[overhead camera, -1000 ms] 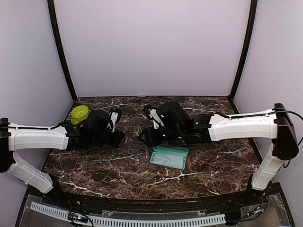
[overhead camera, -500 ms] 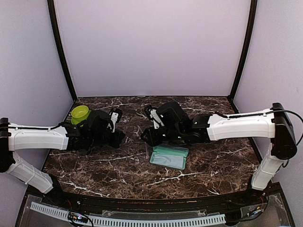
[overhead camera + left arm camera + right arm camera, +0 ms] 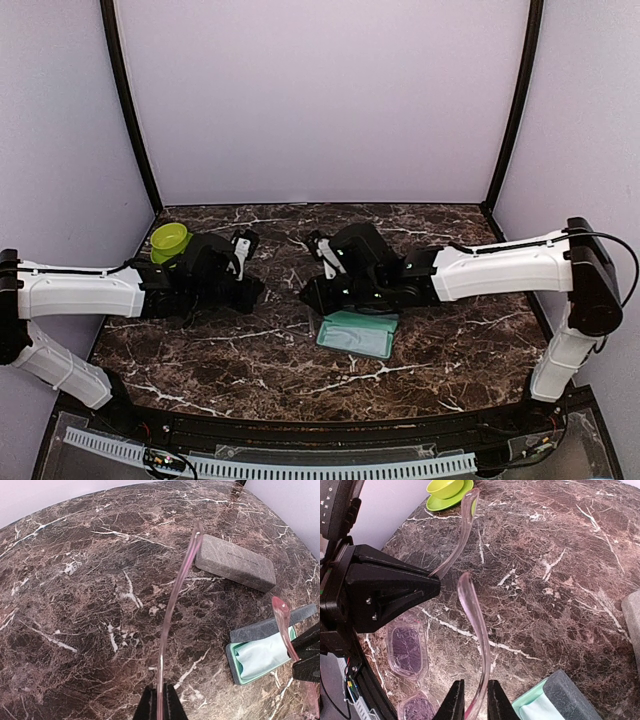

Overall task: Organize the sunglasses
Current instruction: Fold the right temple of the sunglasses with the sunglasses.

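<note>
Left gripper (image 3: 160, 695): one; fingers pinched tight on a temple arm of the sunglasses (image 3: 172, 605).
Right gripper (image 3: 475, 692): one; fingers stand close on either side of the other temple arm. I cannot tell whether they squeeze it.
Sunglasses: one pair with a clear pink frame, held above the marble table (image 3: 75, 605) between both grippers, just left of the open case.
Lenses (image 3: 406, 649): two, purple.
Temple arms: two, both unfolded.
Cases: two, both grey. One is shut (image 3: 235, 562) and one is open (image 3: 260, 628) with a teal lining.
Cloth (image 3: 260, 655): one, pale, inside the open case.
Bowl (image 3: 169, 238): one, green, on one green plate (image 3: 437, 504) at the far left.
</note>
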